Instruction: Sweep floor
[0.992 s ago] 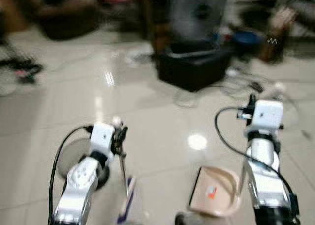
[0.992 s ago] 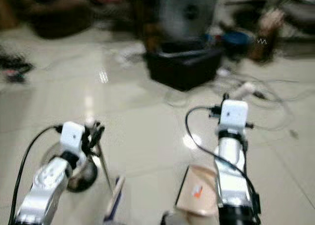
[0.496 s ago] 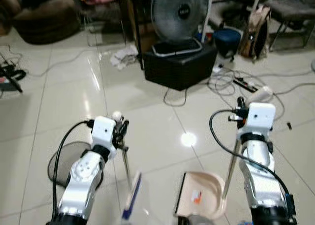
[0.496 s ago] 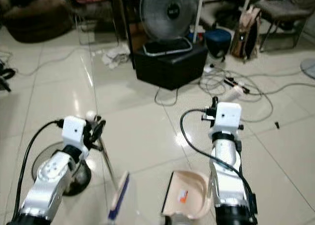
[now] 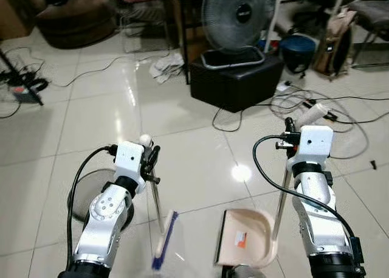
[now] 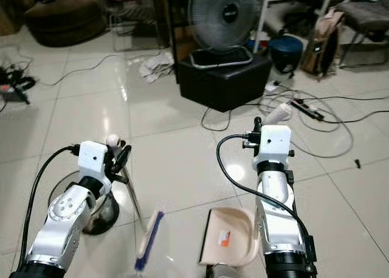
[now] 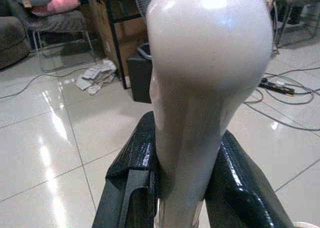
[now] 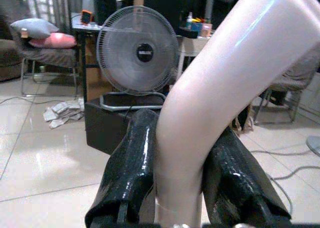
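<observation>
Left eye view — slim broom [image 5: 163, 234], blue-edged bristles.

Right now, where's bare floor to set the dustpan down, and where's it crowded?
Free: the tiles ahead, between the left pincer holding the broom and the right pincer holding the dustpan, up to the black box. Also the tiles between the box and the tripod. Crowded: cables and a power strip right of the box; crumpled paper beside it.

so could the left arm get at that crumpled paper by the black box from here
Probably not. The left gripper is shut on the broom handle, so it has no free fingers, and the crumpled paper lies well ahead across open tile, beside the black box.
</observation>
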`<state>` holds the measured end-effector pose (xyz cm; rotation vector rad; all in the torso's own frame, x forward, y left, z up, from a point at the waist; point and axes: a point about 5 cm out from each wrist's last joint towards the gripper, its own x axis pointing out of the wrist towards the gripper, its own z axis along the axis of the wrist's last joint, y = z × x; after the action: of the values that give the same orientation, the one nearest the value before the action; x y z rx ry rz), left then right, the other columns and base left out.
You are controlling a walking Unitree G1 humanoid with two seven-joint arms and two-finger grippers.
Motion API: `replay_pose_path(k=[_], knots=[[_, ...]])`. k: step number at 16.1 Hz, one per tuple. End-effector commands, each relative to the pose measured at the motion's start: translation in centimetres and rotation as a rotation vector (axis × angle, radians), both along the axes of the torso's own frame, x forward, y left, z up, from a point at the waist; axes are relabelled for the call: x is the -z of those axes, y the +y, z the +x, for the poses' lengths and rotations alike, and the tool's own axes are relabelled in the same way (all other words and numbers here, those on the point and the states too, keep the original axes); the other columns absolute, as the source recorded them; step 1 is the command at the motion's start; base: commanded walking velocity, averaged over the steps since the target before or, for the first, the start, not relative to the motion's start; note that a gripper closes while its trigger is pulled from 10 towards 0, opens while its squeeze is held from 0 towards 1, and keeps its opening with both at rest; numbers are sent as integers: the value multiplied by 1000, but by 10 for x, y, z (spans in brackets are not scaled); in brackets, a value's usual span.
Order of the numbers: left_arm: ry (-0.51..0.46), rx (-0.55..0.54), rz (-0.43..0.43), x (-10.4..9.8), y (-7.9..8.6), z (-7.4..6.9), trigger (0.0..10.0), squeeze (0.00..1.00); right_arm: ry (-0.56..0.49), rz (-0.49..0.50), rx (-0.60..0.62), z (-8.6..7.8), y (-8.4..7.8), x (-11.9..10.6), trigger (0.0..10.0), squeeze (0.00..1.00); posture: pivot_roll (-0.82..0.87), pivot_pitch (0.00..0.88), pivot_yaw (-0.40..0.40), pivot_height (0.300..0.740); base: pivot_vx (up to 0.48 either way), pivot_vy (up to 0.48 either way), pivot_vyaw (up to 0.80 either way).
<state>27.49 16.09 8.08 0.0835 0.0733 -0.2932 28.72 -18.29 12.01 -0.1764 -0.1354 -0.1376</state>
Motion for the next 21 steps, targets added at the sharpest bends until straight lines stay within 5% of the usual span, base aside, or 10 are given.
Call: replay_pose_path(k=[1, 21], knots=[[-12, -11, 0, -4, 2, 1, 10000, 0, -31, -10, -23, 3, 4, -6, 10000, 0, -11, 32, 45, 740, -285, 0, 0], [-7, -11, 18, -3, 3, 2, 10000, 0, -25, -14, -33, 3, 4, -3, 10000, 0, -10, 23, 45, 740, -312, 0, 0]])
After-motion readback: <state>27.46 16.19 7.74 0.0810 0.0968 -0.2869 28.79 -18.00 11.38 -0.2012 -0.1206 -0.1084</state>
